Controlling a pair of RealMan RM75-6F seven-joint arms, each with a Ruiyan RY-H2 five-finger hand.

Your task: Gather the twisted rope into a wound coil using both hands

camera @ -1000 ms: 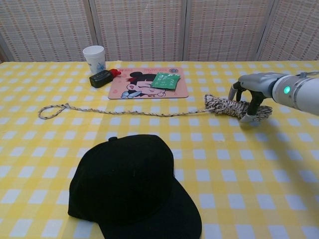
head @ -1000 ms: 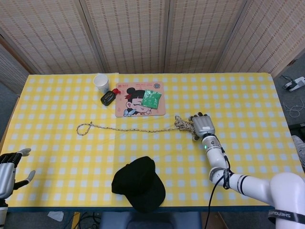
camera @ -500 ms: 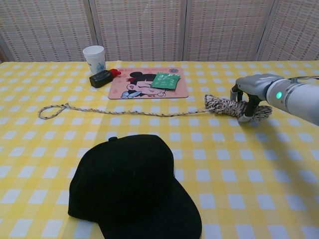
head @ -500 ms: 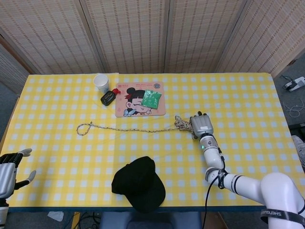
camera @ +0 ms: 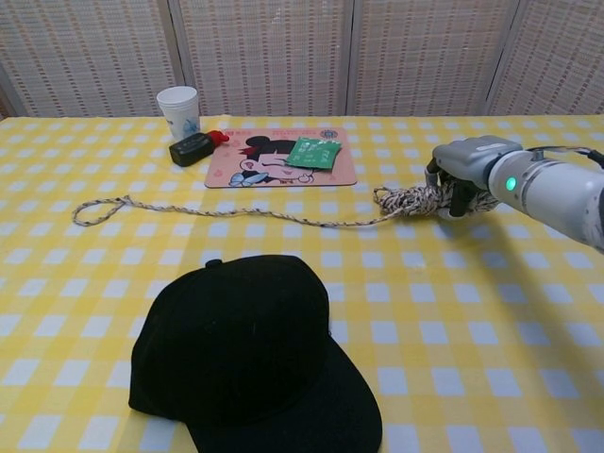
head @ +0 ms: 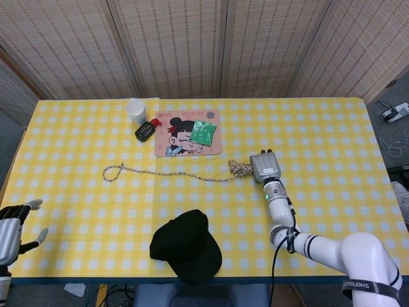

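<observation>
Nearest me, the robot's left hand [head: 11, 229] waits at the table's front corner, fingers spread, holding nothing. Further in, the right hand [camera: 460, 170] clutches the bunched end of the speckled twisted rope [camera: 236, 213], whose free length runs leftward across the yellow checked tablecloth [head: 332, 147], ending in a loop nearer the left hand.

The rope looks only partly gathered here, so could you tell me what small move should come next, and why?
Probably lift the rope's bunched end with the right hand: the right hand grips it, while only a single length of the rope lies stretched out, untouched.
</observation>
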